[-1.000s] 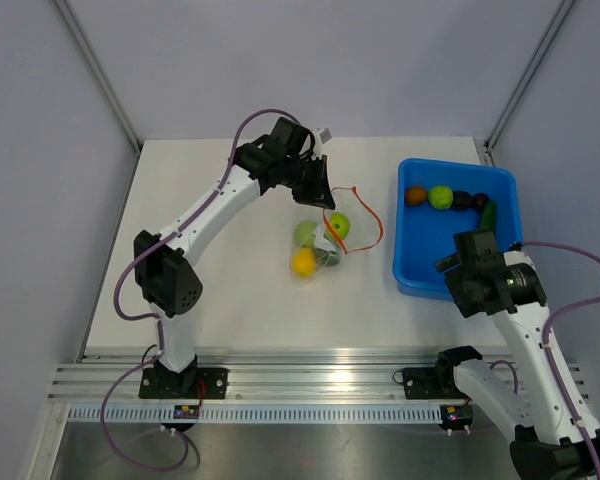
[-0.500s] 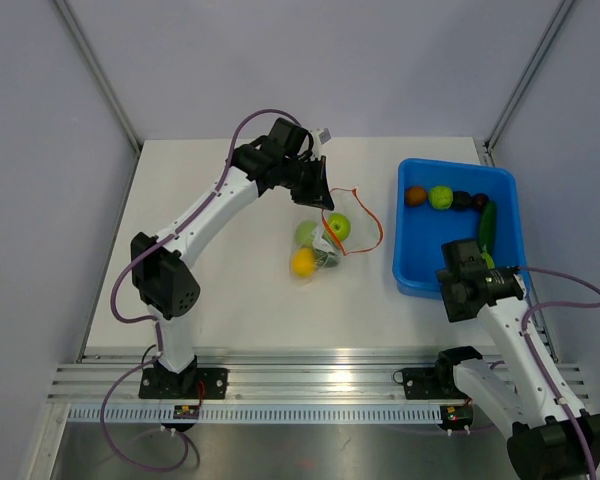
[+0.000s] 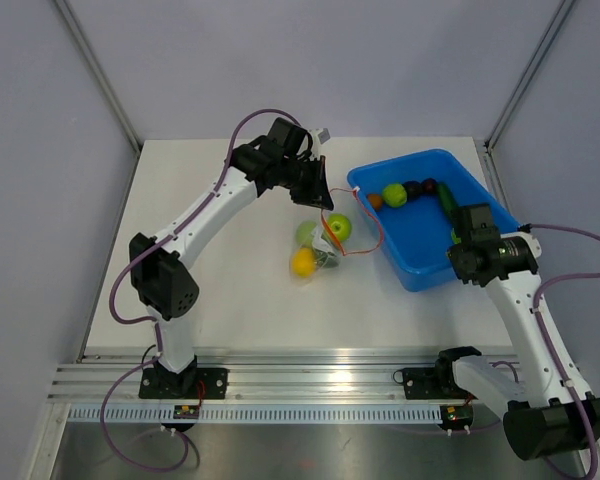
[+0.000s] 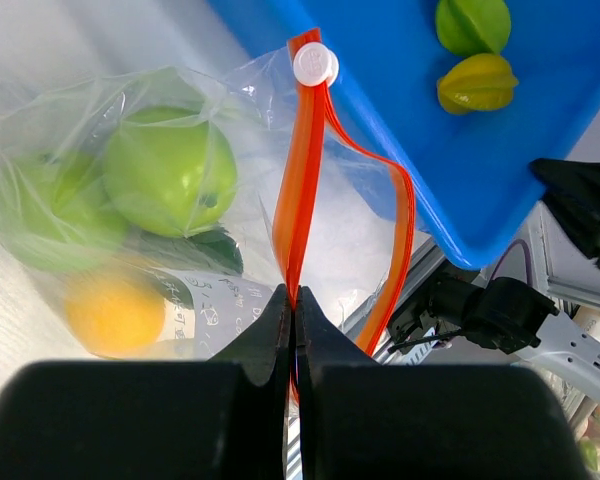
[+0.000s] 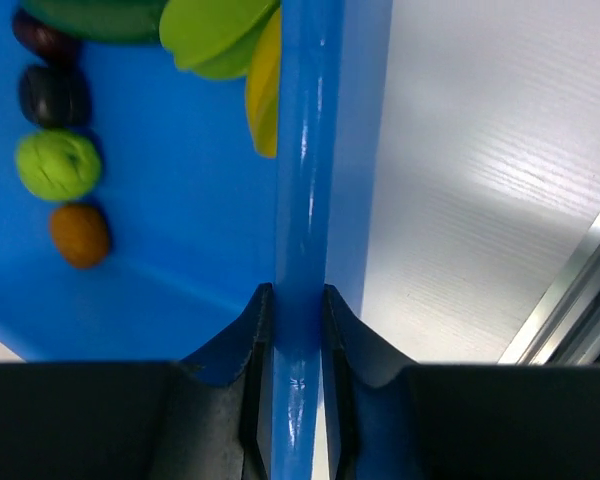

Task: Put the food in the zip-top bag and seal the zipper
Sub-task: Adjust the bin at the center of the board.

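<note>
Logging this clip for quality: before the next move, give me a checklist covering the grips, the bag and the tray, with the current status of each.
1. Hold of the left gripper on the zipper: ok, fingers shut on the strip.
2. Mouth of the zip-top bag open: ok, the strip's two sides part into a loop.
3. Hold of the right gripper on the blue tray: ok, clamped on its rim.
4. Tray corner over the mouth: cannot tell; they are close in the top view.
5. All food bagged: not ok; the green fruit and other pieces lie in the tray.
</note>
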You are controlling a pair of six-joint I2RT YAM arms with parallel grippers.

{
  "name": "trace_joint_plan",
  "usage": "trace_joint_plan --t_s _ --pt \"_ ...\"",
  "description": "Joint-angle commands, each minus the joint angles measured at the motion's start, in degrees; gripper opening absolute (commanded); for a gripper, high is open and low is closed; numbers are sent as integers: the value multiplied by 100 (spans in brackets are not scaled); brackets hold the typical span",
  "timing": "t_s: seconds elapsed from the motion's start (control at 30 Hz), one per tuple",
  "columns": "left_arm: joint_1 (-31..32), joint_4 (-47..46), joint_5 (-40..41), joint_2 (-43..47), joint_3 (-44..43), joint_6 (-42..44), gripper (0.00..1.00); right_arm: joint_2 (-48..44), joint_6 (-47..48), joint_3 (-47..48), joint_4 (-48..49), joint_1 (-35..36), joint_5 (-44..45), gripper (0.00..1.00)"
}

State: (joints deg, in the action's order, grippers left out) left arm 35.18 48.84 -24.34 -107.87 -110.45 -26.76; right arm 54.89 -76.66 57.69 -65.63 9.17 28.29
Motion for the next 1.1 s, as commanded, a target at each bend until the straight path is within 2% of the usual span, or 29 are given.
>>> trace_joint_plan --t_s 0.0,0.13,0.23,0.57,0.77,1.0,1.03,1.07 --pt "-29 -199 -62 451 50 101 0 248 670 944 -634 50 484 11" --pt "-29 -313 -62 539 182 66 0 618 1065 2023 -1188 50 449 7" --pt "-29 -428 -89 592 296 13 0 891 1250 2386 -1452 50 633 6" --pt "-29 -401 -71 689 331 48 0 874 1207 2291 -1392 50 581 6" --pt "-29 -437 -62 698 393 40 0 498 830 1466 -1067 50 747 6" --pt "-37 -182 8 549 43 198 0 -698 -542 -589 47 50 651 6" --pt "-37 -138 8 496 -19 241 0 -804 -751 -732 137 50 590 7" --pt "-46 -77 17 452 -72 251 0 -970 -858 -855 233 50 537 13"
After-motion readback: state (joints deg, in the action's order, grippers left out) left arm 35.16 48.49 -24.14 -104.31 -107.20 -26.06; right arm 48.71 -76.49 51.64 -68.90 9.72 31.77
